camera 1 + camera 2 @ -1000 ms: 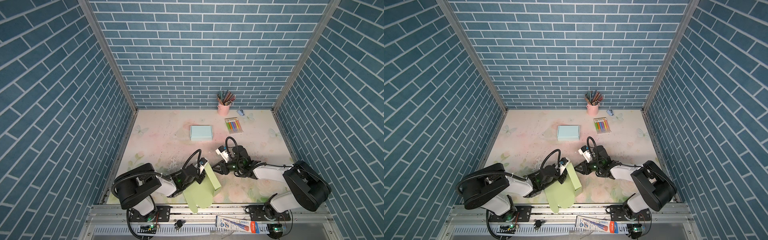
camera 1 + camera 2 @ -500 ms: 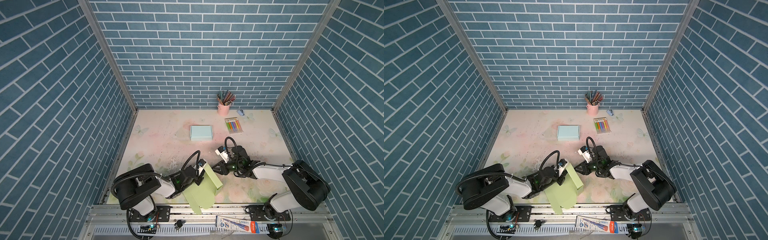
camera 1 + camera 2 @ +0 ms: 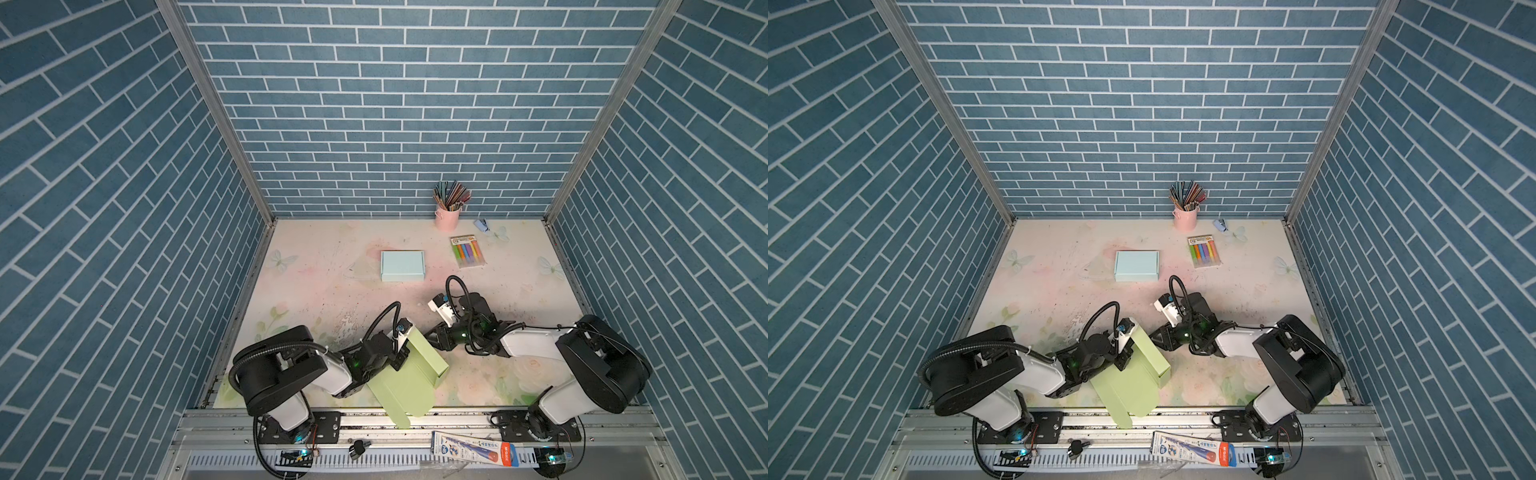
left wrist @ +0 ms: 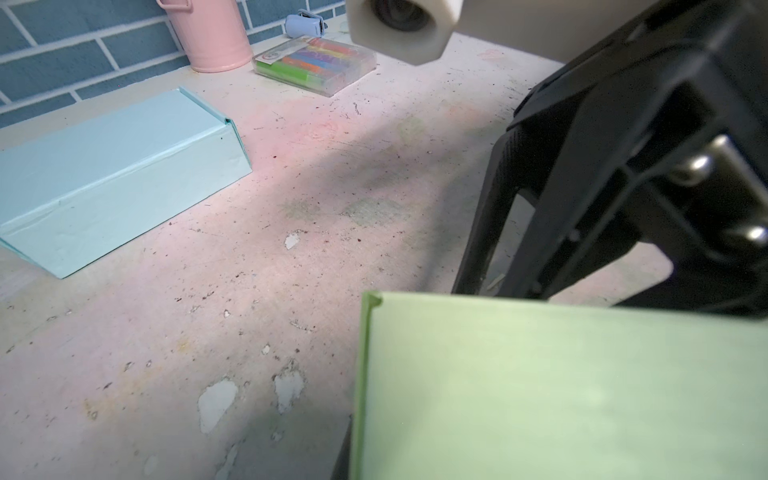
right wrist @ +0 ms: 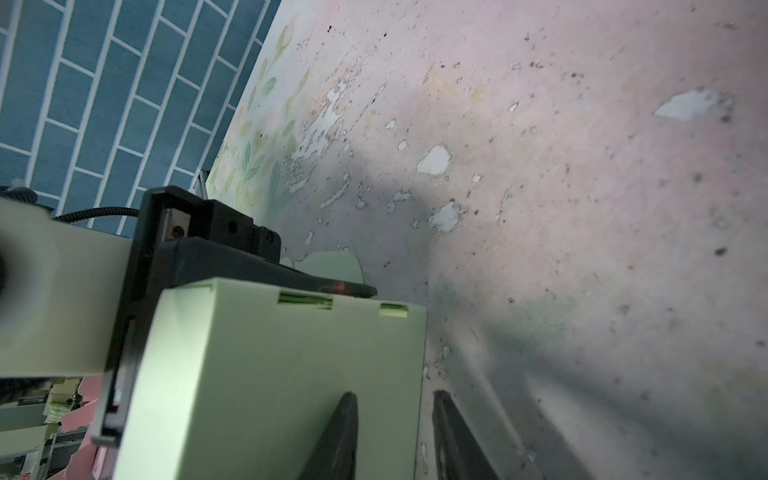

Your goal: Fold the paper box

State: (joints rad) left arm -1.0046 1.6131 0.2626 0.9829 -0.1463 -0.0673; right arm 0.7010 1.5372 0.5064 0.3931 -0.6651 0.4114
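Note:
The paper box (image 3: 411, 374) (image 3: 1133, 382) is pale green and half folded. It lies at the table's front middle with its lid panel over the front rail. My left gripper (image 3: 400, 359) (image 3: 1122, 358) sits at the box's left wall, shut on it. One of its black fingers (image 5: 328, 286) lies along the wall's top edge. The green panel (image 4: 540, 395) hides most of that gripper in the left wrist view. My right gripper (image 3: 430, 337) (image 5: 395, 399) is open at the box's far corner, one finger in front of the wall (image 5: 270, 374) and one beside it.
A folded light blue box (image 3: 402, 266) lies mid-table. At the back right are a pink cup of pencils (image 3: 448, 216), a pack of markers (image 3: 468, 251) and a small blue object (image 3: 482, 224). The metal front rail (image 3: 478, 417) runs under the green lid; a printed packet (image 3: 473, 446) lies below it.
My left gripper has closed onto the box wall and the green box has turned slightly. The right gripper has narrowed a little and stayed at the box's far corner.

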